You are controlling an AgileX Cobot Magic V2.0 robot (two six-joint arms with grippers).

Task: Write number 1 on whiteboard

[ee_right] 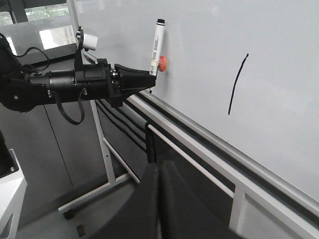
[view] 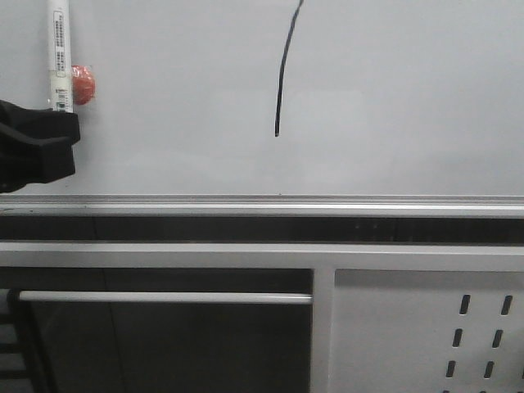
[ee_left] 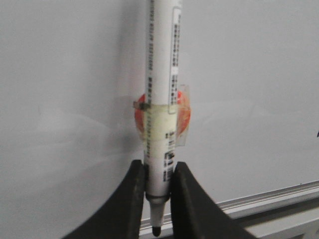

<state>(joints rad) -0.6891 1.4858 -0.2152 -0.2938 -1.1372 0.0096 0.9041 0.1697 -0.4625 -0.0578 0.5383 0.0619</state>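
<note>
The whiteboard [view: 393, 98] fills the upper part of the front view. On it is the number 1 [view: 283, 70], a thin black stroke, nearly vertical and slightly curved; the right wrist view shows the number 1 [ee_right: 237, 84] too. At the far left my left gripper [view: 64, 123] is shut on the lower end of a white marker pen [view: 60, 49], well left of the stroke. The pen [ee_left: 160, 74] stands upright between the jaws of the left gripper [ee_left: 158, 172], black tip down. A red disc [ee_left: 185, 112] is taped to it. My right gripper [ee_right: 159, 172] is shut and holds nothing.
A silver edge strip [view: 262, 205] runs along the board's lower side. Below it are a horizontal bar [view: 164, 297] and a grey metal panel with slotted holes [view: 426, 327]. The stand's white leg [ee_right: 99, 144] reaches down to the floor.
</note>
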